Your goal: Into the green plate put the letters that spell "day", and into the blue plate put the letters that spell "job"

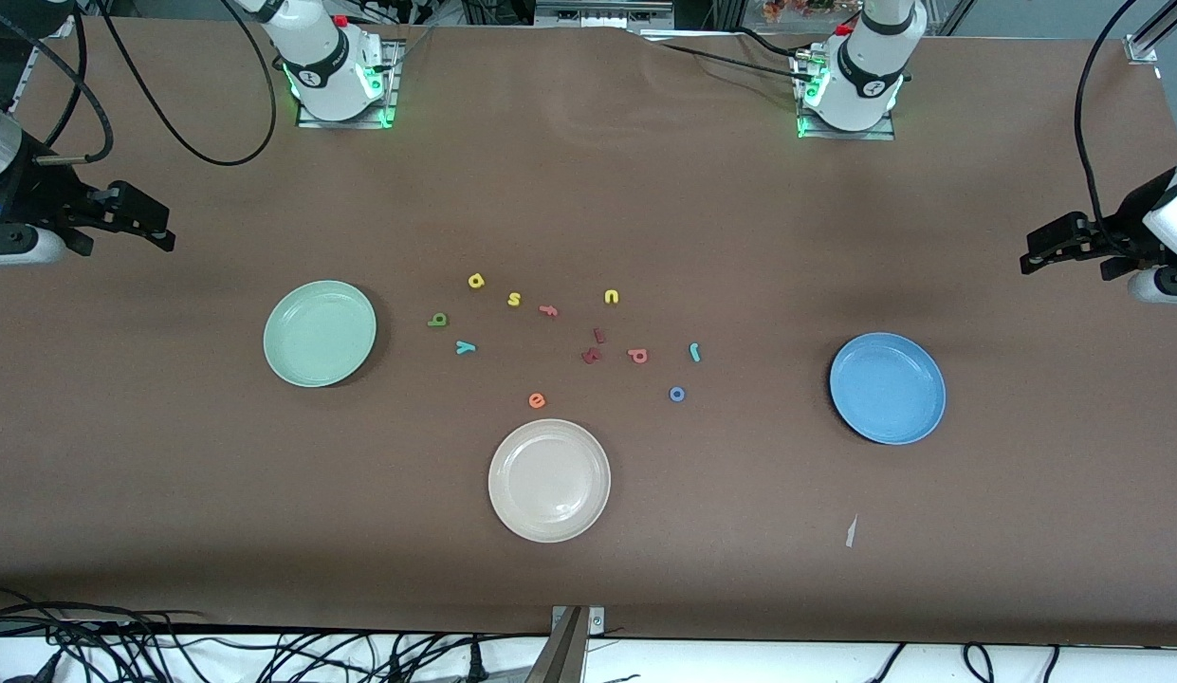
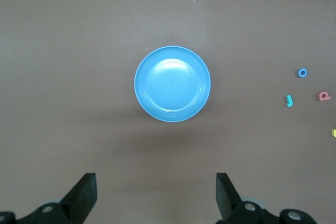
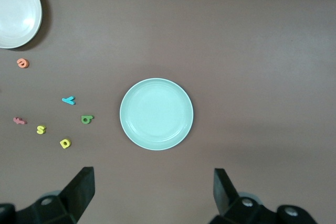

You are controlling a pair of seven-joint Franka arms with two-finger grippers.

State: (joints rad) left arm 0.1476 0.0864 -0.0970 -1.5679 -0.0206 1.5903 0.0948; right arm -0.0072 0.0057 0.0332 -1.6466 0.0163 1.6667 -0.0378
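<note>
So the whole thing sits on a brown table (image 1: 645, 588) with a white strip and cable clutter along the edge closest to the front camera. There's a little pale scrap (image 1: 851, 531) on the brown, then the cream-white plate (image 1: 549, 481). Farther from the camera come the orange "e" (image 1: 537, 400) and the blue "o" (image 1: 677, 394). The blue plate (image 1: 887, 388) is toward the left arm's end, the green plate (image 1: 320, 333) toward the right arm's end, both with nothing in them. Between them: teal "j" (image 1: 694, 352), pinkish-red "b" (image 1: 637, 356), teal "y" (image 1: 466, 347), olive-green "d" (image 1: 438, 320), with the yellow "a" (image 1: 476, 281) farthest. The left gripper (image 2: 156, 195) hangs over the table by the blue plate, fingers spread apart, holding nothing. The right gripper (image 3: 154, 192) is the same by the green plate
</note>
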